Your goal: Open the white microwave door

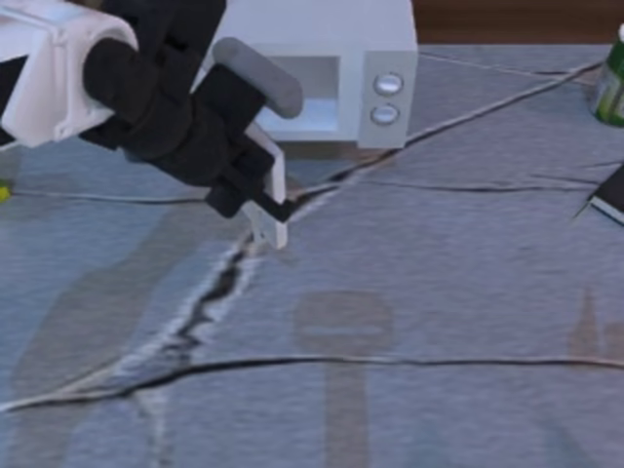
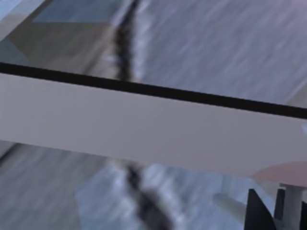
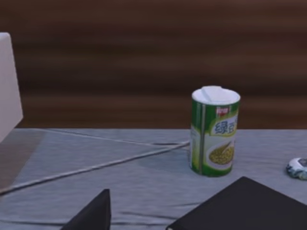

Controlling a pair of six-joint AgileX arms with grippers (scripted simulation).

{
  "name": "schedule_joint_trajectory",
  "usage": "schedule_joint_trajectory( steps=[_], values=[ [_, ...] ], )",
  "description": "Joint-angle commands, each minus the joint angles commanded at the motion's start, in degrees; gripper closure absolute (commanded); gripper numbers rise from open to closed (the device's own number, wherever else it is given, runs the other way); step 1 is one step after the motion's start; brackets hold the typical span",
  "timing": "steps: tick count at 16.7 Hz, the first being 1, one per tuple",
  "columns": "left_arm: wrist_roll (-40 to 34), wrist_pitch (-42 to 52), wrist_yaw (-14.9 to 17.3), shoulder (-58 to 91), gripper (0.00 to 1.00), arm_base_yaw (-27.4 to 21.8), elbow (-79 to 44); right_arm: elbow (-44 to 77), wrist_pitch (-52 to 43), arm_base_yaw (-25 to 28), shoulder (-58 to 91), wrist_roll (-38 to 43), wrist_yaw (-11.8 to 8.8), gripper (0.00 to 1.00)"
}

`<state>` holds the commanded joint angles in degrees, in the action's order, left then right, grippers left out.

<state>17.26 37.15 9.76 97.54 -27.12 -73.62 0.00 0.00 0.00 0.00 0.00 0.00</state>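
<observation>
Although the grey cloth-patterned table (image 1: 439,292) fills most of the top view, the important thing stands at its far edge: the boxy white microwave (image 1: 322,39) with two round silver knobs (image 1: 387,97) on its right front panel. Its cavity shows open, so I judge the task to be far along. The flat white door (image 1: 271,200) is swung out from its left hinge toward the front of the table, standing on edge, and in the left wrist view it crosses the picture as a pale band with a dark upper line (image 2: 153,120). The left gripper (image 1: 255,195), black and bulky, sits at the free end of this door, and its fingers look closed narrowly on the door's edge, which is probably why the panel stands so far out. The right gripper is outside the top view; only dark parts at the bottom of the right wrist view may belong to it, so I cannot tell its state. Smaller things stay well apart on the right: a green printed can (image 3: 214,132) with a white lid, and a flat black object (image 3: 244,206).
</observation>
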Motion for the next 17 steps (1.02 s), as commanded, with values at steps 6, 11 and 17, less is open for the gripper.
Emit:
schedule_joint_trajectory(
  steps=[6, 11, 17],
  values=[
    [0.0, 0.0, 0.0, 0.0, 1.0, 0.0, 0.0, 0.0, 0.0, 0.0, 0.0, 0.0, 0.0, 0.0],
    [0.0, 0.0, 0.0, 0.0, 1.0, 0.0, 0.0, 0.0, 0.0, 0.0, 0.0, 0.0, 0.0, 0.0],
    [5.1, 1.1, 2.7, -1.0, 1.0, 1.8, 0.9, 0.0, 0.0, 0.0, 0.0, 0.0, 0.0, 0.0]
  ],
)
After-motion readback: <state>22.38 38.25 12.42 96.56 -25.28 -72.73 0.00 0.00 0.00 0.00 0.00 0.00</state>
